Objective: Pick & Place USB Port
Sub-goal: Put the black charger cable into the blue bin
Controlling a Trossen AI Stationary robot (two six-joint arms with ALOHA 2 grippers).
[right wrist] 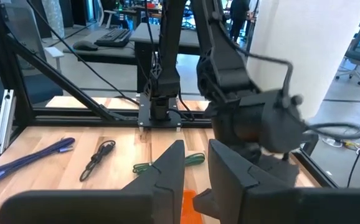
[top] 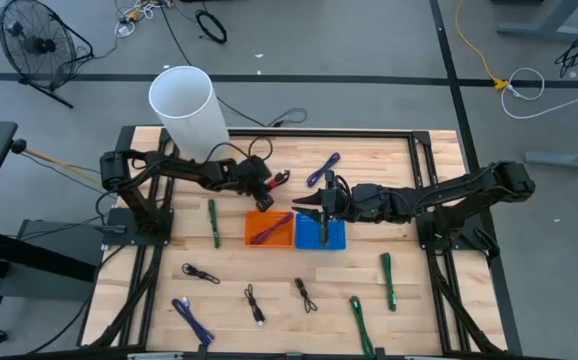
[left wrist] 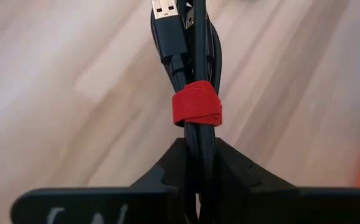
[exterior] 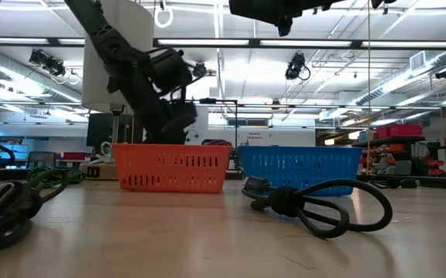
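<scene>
Now | left pincer clamps black USB cable | red strap

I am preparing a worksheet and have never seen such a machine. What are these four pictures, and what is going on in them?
Two dark robot arms work at a wooden table. One picture looks straight down, one looks level across the table top, and two come from cameras on the arms' wrists.

In the middle stand an orange basket and a blue basket. Bundled cables in black, green and purple lie scattered around them. A white cylinder stands at the table's far edge.

The left pincer has closed on a black USB cable bundle tied with a red strap, just behind the orange basket. The right pincer hangs over the blue basket, its fingers close together with nothing visible between them.
</scene>
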